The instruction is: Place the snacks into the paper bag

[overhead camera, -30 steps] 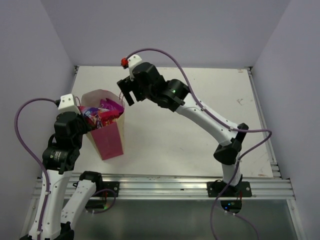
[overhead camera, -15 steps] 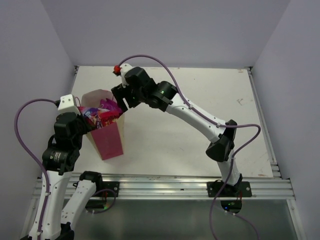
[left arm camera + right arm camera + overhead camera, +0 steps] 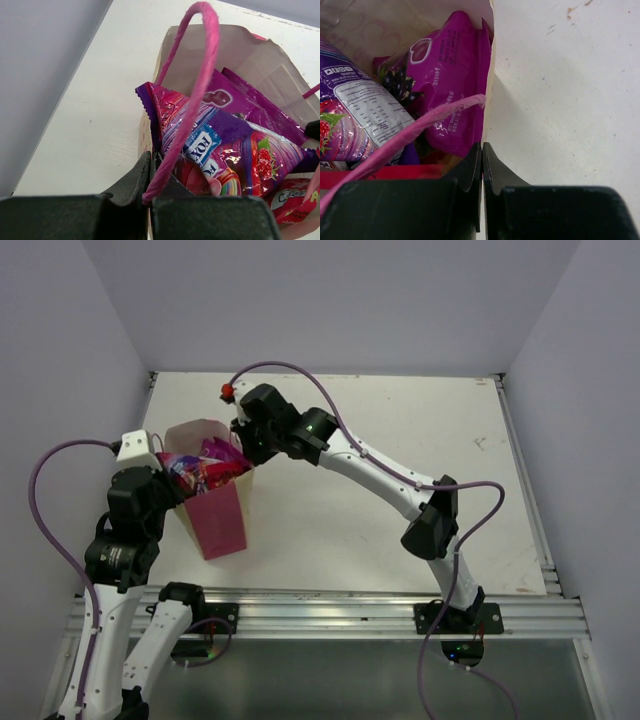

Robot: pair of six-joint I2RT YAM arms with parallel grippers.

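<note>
Standing upright on the left part of the bench (image 3: 400, 500), the paper bag (image 3: 218, 525) turns its magenta panel toward the near edge, with its tan walls behind. Its mouth is open and the snacks (image 3: 203, 465) fill it, their tops poking above the rim. From the left wrist you see a purple pouch (image 3: 200, 135) lettered "FOX" lying across the top. A magenta packet (image 3: 240, 100) sits behind it against the far wall, and a red packet (image 3: 292, 202) lies at the lower right. A pink string handle (image 3: 192, 80) arches up over the pouch. Your left tool (image 3: 151, 172) is pressed together on the bag's left-hand rim, right where that handle is rooted. Your right tool (image 3: 482, 157) is pinching the rim on the bag's right side, its fingers closed on the thin paper wall. The magenta packet is just inside that wall, and bare bench lies outside it. From above, the left arm rises beside the bag, and the right arm reaches across the bench to it.
</note>
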